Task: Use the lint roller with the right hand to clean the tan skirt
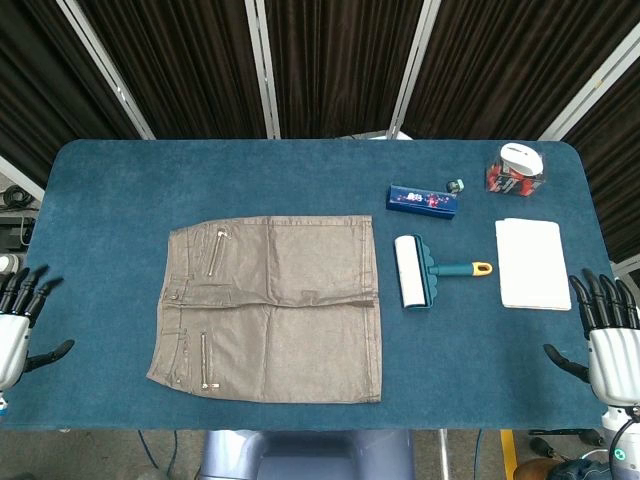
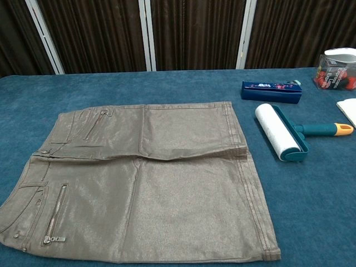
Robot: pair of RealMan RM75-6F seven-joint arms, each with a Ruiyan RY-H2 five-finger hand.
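The tan skirt (image 1: 270, 308) lies spread flat on the blue surface (image 1: 110, 190), waistband toward the robot's left and hem toward its right, with a crease across its middle; laid out this way, most of the upper face is open to a rolling stroke. The lint roller (image 1: 425, 272) rests on the surface just beside the hem, not touching the cloth, its white drum nearest the skirt and its teal handle with the yellow tip pointing away toward the right side. That lie suits the task: I judge the handle is offered to the right hand (image 1: 608, 335), which could take it without crossing over the garment. The right hand sits at the near right edge of the surface, well apart from the roller, fingers spread and holding nothing. The left hand (image 1: 18, 318) is likewise released at the near left edge, fingers apart and empty, clear of the skirt. Beyond the roller lie a dark blue box (image 1: 422, 199), a clear container with a white lid (image 1: 520, 168), and a white pad (image 1: 532, 263) between the roller handle and the right hand. Cleaning has not begun; the first step, by my reading, is reaching past the pad for the handle.
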